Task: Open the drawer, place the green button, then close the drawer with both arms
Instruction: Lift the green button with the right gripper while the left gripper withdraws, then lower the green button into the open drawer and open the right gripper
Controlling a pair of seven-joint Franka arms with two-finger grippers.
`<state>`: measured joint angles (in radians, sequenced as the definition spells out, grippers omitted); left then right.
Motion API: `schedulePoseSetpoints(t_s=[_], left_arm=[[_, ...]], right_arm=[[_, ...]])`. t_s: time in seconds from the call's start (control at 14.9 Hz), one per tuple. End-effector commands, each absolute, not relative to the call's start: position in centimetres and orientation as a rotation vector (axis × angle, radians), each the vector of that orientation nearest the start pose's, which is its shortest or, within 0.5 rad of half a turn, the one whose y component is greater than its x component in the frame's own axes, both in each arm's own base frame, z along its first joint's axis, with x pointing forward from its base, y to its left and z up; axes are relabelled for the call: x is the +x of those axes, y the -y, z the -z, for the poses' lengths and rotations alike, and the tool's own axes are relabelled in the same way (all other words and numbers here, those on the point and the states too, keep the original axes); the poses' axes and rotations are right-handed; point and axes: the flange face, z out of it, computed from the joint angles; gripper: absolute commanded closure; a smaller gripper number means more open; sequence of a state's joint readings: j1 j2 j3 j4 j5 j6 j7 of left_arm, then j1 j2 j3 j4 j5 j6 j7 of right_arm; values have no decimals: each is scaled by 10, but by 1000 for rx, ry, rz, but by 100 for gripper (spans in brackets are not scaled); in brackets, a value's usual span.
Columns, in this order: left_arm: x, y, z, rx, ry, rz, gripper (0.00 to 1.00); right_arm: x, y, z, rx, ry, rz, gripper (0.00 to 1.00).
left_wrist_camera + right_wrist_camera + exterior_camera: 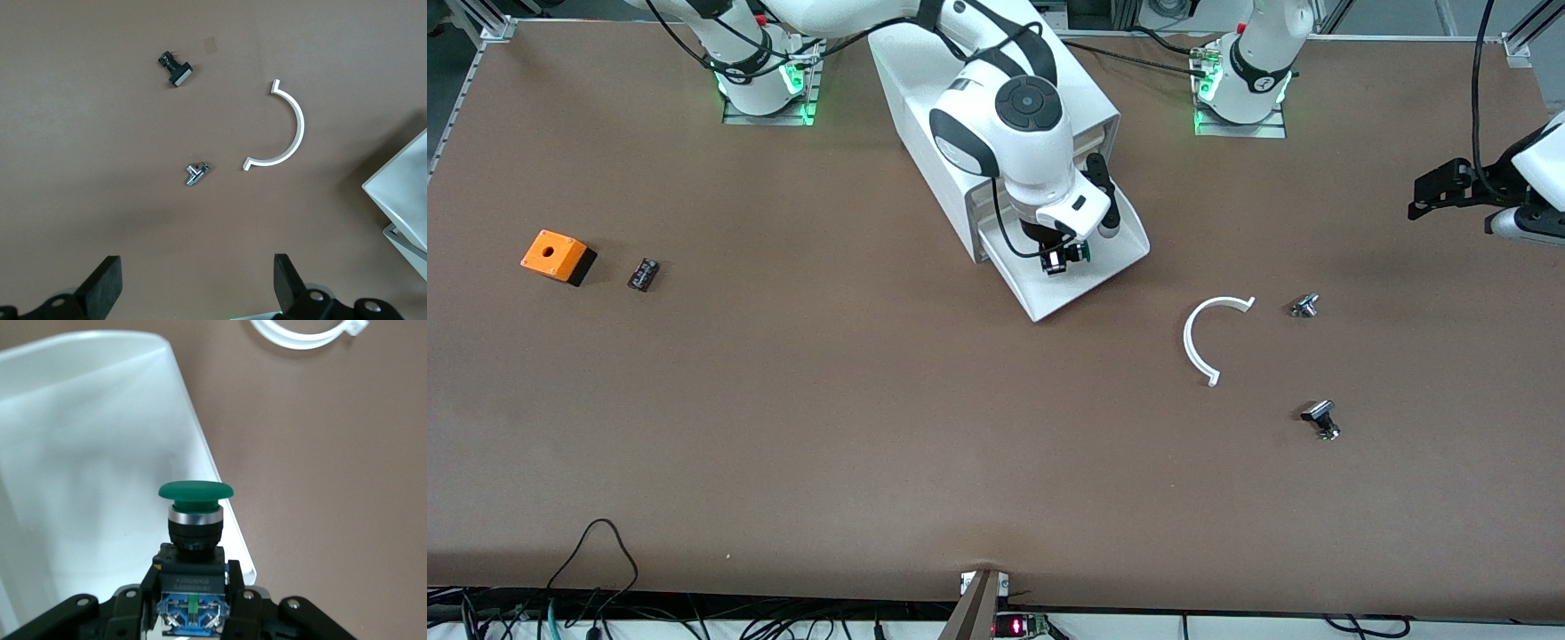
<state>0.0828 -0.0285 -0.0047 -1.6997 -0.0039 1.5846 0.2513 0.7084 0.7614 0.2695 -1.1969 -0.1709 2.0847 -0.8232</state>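
The drawer (1094, 283), the lowest one of the white cabinet (907, 93), stands pulled out toward the front camera. My right gripper (1060, 258) hangs just over its tray, shut on the button (1069, 258). In the right wrist view the fingers (235, 583) clamp the button's black-blue body, and the green cap (195, 491) points away from the wrist, above the drawer's rim (200, 447). My left gripper (1430, 194) waits open and empty over the table at the left arm's end. Its two fingers (103, 283) stand wide apart.
A white half-ring (1209, 333) lies beside the drawer toward the left arm's end, with two silver-black knobs (1304, 305) (1322, 418) near it. An orange box (558, 256) and a small black-red block (643, 274) sit at the right arm's end.
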Motion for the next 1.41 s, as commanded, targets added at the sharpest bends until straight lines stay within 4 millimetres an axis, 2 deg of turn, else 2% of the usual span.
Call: schedulePoseSetpoints(t_s=[0.0, 0.2, 0.33, 0.54, 0.6, 1.0, 1.21, 1.34], left_arm=[[544, -39, -584, -3120, -256, -155, 0], [543, -38, -585, -3125, -167, -156, 0], [542, -35, -585, -3127, -114, -161, 0], [541, -26, -586, -3124, -56, -181, 0], [541, -24, -588, -3122, -8, -195, 0], [540, -25, -586, -3117, 48, -212, 0], [542, -24, -588, -3146, 56, -188, 0], [548, -33, -587, -3214, 106, -116, 0]], right_arm=[[485, -596, -346, 1870, -2520, -222, 71], [473, -598, -324, 1801, -2541, -167, 71], [466, -603, -302, 1780, -2551, -124, 71], [459, -607, -287, 1810, -2525, -99, 71], [450, -614, -287, 1841, -2500, -101, 71], [437, -622, -282, 1834, -2495, -83, 70], [433, -624, -269, 1825, -2474, -66, 70], [428, -627, -263, 1837, -2460, -58, 70]])
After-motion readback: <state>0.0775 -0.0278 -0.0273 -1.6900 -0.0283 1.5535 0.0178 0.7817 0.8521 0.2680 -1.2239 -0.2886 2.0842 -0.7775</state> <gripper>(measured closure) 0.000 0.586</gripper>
